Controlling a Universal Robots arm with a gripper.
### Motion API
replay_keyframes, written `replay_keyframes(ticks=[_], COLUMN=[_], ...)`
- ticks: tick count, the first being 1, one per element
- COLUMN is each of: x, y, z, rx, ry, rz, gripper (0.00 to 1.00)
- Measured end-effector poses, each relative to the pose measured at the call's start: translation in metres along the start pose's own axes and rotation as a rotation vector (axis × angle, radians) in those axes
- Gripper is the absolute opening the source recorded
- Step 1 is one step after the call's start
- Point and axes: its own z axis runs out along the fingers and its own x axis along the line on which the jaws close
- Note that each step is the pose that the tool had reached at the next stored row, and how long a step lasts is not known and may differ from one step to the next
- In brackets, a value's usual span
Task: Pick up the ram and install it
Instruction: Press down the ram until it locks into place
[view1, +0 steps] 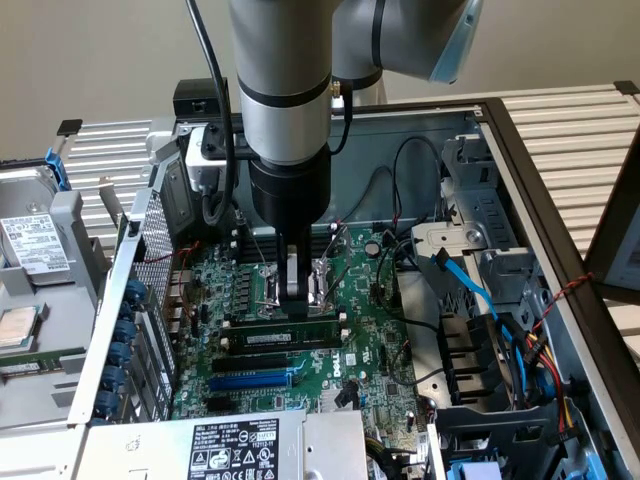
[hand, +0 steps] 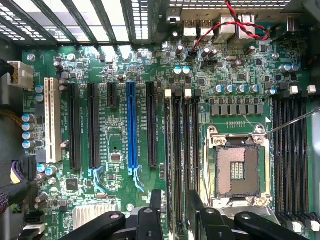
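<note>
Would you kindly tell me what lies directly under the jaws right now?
The ram sits in a memory slot on the motherboard under the open gripper. The arm covers the board farther behind.

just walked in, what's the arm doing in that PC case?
The arm's gripper is down over the motherboard of the opened case, jaws open and holding nothing. It hangs right above the ram, which lies along a memory slot beside the empty CPU socket. Whether the stick is fully seated can't be told.

Open room above the green board (view1: 300, 385); loose black cables (view1: 400, 200) and the drive cage (view1: 480, 230) crowd the exterior view's right, a perforated metal wall (view1: 150, 260) its left.
</note>
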Motion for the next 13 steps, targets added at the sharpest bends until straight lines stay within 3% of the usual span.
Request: replay_keyframes(ticks=[6, 7, 9, 13], x=[0.0000, 0.0000, 0.0000, 0.0000], y=[0.0000, 0.0000, 0.0000, 0.0000], z=[0.0000, 0.0000, 0.0000, 0.0000], rx=[0.0000, 0.0000, 0.0000, 0.0000], ry=[0.0000, 0.0000, 0.0000, 0.0001], rz=[0.000, 0.000, 0.000, 0.000], gripper=[0.35, 0.33, 0.20, 0.11])
